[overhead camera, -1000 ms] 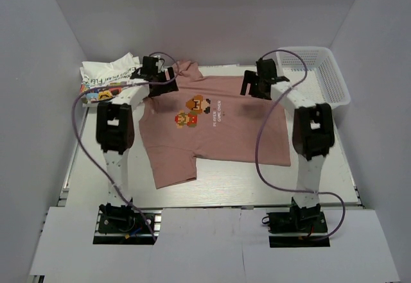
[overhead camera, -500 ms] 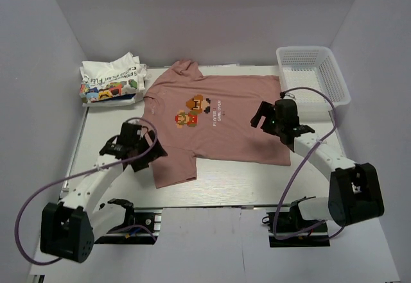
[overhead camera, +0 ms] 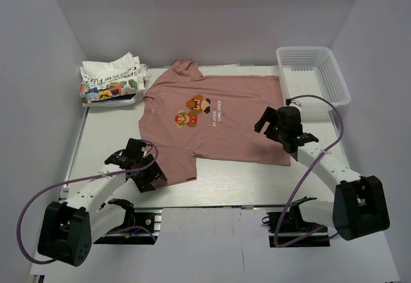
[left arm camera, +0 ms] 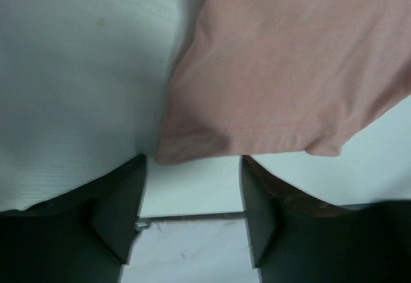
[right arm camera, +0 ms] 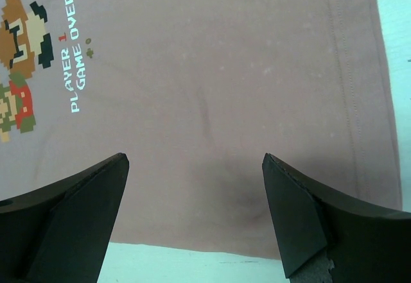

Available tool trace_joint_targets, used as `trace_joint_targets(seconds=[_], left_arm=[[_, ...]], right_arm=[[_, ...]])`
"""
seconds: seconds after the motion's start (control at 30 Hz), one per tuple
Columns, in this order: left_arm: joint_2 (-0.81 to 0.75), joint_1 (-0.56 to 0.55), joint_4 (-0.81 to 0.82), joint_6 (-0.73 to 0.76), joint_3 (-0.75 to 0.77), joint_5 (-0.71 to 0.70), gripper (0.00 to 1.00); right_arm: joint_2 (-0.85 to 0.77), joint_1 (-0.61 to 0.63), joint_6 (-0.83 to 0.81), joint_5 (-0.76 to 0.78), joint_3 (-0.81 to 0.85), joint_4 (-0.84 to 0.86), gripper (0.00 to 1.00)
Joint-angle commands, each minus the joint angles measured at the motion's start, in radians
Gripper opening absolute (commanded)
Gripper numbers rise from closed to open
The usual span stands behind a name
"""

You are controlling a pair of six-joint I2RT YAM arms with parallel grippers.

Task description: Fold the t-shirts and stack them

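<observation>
My left gripper (left arm camera: 192, 167) holds its two dark, blocky fingers apart, with nothing pinched. The stitched sleeve hem of the pink shirt (left arm camera: 289, 58) lies just ahead of the gap, its soft corner rumpled. Cloth may overlap the right-hand finger, but it is too blurred to tell. Left of the jaws is the pale, finely ribbed table (left arm camera: 77, 71). My right gripper (right arm camera: 196, 167) gapes wide over the shirt's smooth body. A double-stitched hem runs to its right, and pixel figures, cut off by the frame, sit ahead-left. Far beyond the left jaws sits a crumpled white shirt (overhead camera: 110, 77) with unreadable print. Beyond the right jaws is a white mesh basket (overhead camera: 334, 77).
</observation>
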Motion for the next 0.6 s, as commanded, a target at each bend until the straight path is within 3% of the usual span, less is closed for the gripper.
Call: trace_joint_targets(seconds=[0.0,0.07,0.17,0.2,0.23,0.43,0.57], left_arm=[[0.043,-0.018,0.09,-0.002,-0.047,-0.024,0.67],[0.075,-0.018,0.132,0.007,-0.056,-0.024,0.45],[0.095,-0.018,0.141,0.019,-0.046,-0.015,0.23],[0.095,-0.018,0.152,0.031,-0.046,-0.015,0.04],[0.095,-0.018,0.152,0.032,-0.032,-0.015,0.0],[0.064,-0.018,0.129,0.064,0.003,-0.024,0.0],[0.053,-0.018,0.163,0.114,0.023,-0.003,0.0]], right_arm=[[-0.048,-0.005,0.016,0.058,-0.011,-0.008,0.9],[-0.063,-0.005,0.004,0.063,-0.037,-0.027,0.9],[-0.109,-0.005,0.022,0.072,-0.103,-0.08,0.9],[-0.152,-0.005,0.046,0.078,-0.133,-0.088,0.9],[-0.152,-0.004,0.053,0.083,-0.147,-0.11,0.9],[-0.349,-0.007,0.129,0.201,-0.273,-0.313,0.9],[-0.425,-0.009,0.169,0.207,-0.322,-0.34,0.9]])
